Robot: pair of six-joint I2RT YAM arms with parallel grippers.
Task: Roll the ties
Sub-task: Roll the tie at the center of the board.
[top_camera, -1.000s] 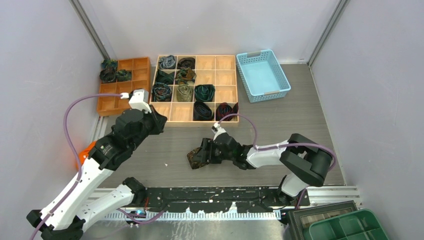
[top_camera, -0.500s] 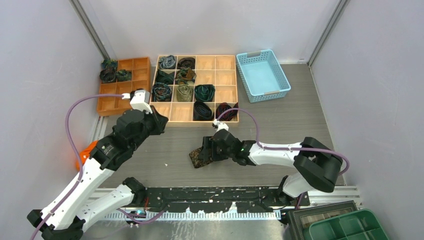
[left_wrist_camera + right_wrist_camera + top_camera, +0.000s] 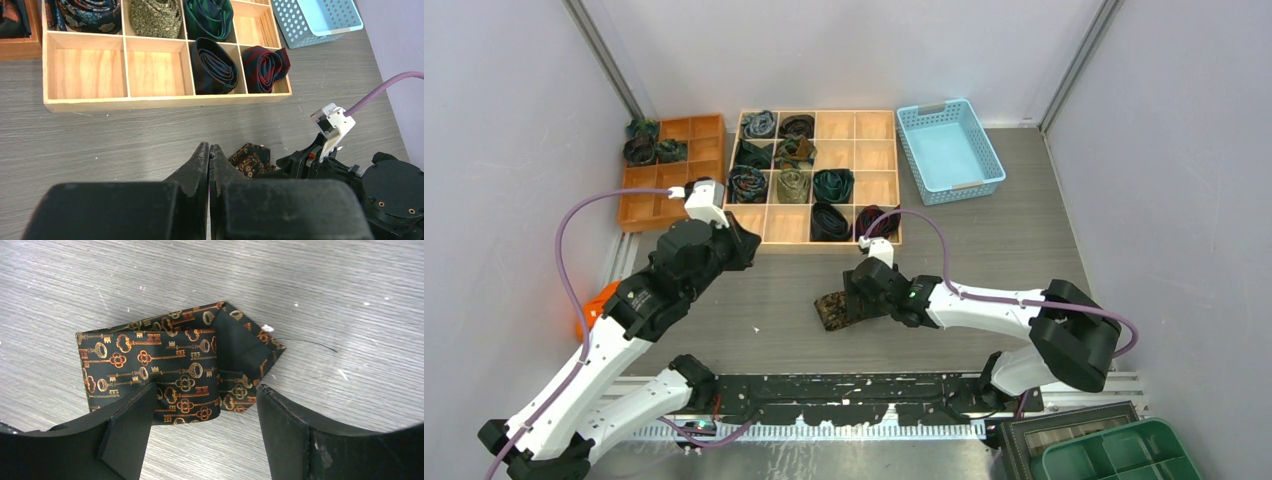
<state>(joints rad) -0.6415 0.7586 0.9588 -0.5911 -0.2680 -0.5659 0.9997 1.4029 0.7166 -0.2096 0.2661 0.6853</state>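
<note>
1. Key-pattern tie (image 3: pixel 165 375) (image 3: pixel 833 310) (image 3: pixel 250 159): black cloth with gold and orange keys, folded into a short flat bundle. It lies on the grey surface (image 3: pixel 994 250) around the middle, nearer the near edge than the trays and apart from them. In the right wrist view its long axis runs across the frame, with the pointed tip toward that view's right edge.
2. Right gripper (image 3: pixel 205 392) (image 3: pixel 852 303): jaws apart, one finger on each side of the tie's near edge. The left finger overlaps the bundle's corner; nothing is clamped.
3. Left gripper (image 3: pixel 209 152): jaws pressed together and empty, held high at the wooden tray's near-left corner.
4. Wooden tray (image 3: pixel 819 243) (image 3: pixel 150 102): a grid of compartments toward the far edge. It holds rolled ties (image 3: pixel 829 220) (image 3: pixel 215 65) as spirals, among them black, red, green and olive.
5. Orange tray (image 3: pixel 639 215): far-left corner, just beside the wooden tray, with dark rolls in its far-left cells.
6. Blue basket (image 3: pixel 954 190): far-right corner.
</note>
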